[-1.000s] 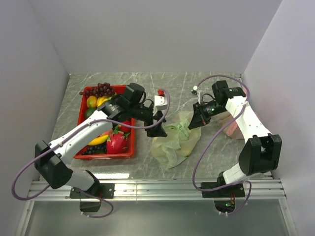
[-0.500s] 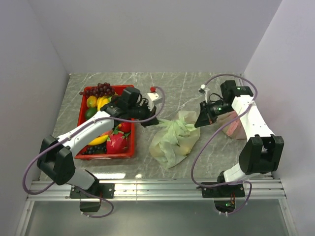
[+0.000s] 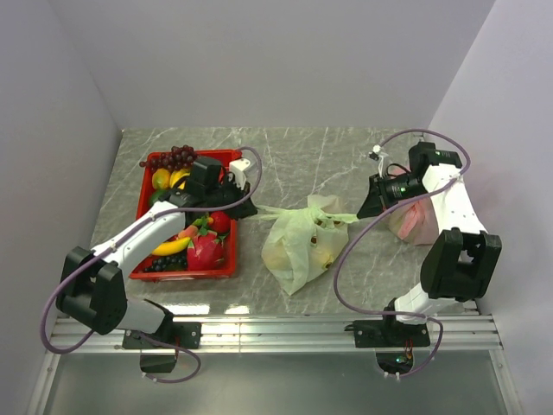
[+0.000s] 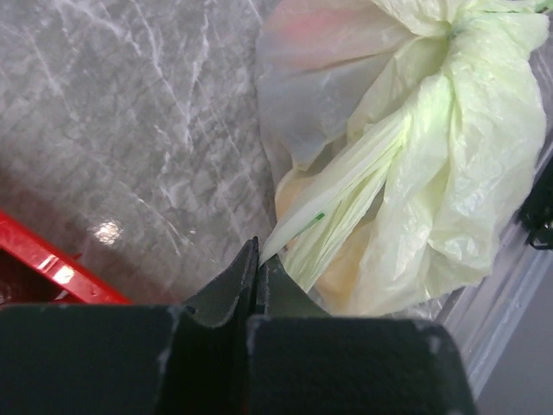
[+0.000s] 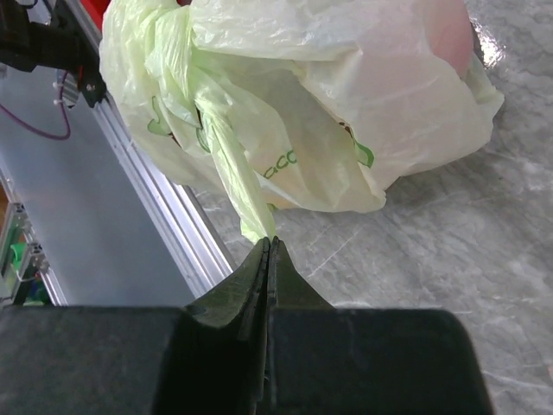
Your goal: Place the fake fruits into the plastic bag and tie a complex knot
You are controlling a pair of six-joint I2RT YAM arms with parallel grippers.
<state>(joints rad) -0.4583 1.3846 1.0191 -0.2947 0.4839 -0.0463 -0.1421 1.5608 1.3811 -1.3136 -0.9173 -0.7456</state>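
Note:
The pale-green plastic bag (image 3: 298, 246) sits mid-table with yellowish fake fruits showing dimly through its film (image 4: 333, 272). Its two handle ends are stretched out sideways from the knot (image 3: 315, 216) at the bag's top. My left gripper (image 3: 252, 209) is shut on the left handle end (image 4: 298, 229), just right of the red basket. My right gripper (image 3: 363, 212) is shut on the right handle end (image 5: 229, 169), which runs taut from the knot (image 5: 177, 52) to its closed tips (image 5: 270, 245). More fake fruits (image 3: 186, 242) lie in the basket.
The red basket (image 3: 226, 270) stands at the left with purple grapes (image 3: 173, 158) hanging over its far rim. A pink bag (image 3: 413, 223) lies at the right under the right arm. Grey walls close in both sides; an aluminium rail (image 3: 276, 328) runs along the near edge.
My left gripper has shut on the left handle end and drawn back to the left. The right gripper has pulled to the right. The handles are now taut and the bag's top is gathered.

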